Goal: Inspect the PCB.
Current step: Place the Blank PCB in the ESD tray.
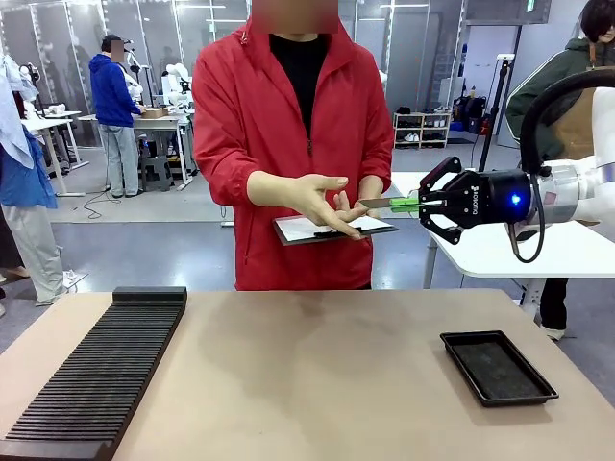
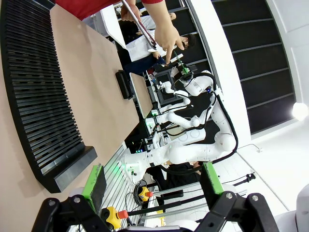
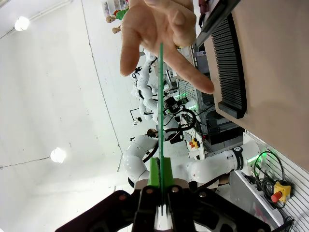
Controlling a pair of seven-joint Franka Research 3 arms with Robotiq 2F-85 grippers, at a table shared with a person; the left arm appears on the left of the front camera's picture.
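The PCB (image 1: 381, 203) is up in the air above the far edge of the table, at about 2 o'clock from the middle of the front view. It lies flat and shows as a thin strip seen from the side. The right gripper (image 1: 411, 204) pinches one end of it between its green pads, so this claw is squeezed narrow around the board. In the right wrist view the PCB (image 3: 161, 96) looks like a thin green line going straight up to 12 o'clock from the right gripper (image 3: 161, 176). The person's open hand (image 1: 309, 199) is at the other end of the board, at 9 o'clock from the claw, with the fingers spread; I cannot tell if the hand touches the board. The person wears a red jacket (image 1: 252, 144) and holds a clipboard (image 1: 332, 229) with a pen just under the board. On the table, a shallow black tray (image 1: 497, 366) sits at 4 o'clock and a long black ribbed rack (image 1: 96, 375) sits at 8 o'clock. The left gripper (image 2: 152, 186) shows in the left wrist view with its two green pads far apart, so this claw is wide and holds nothing.
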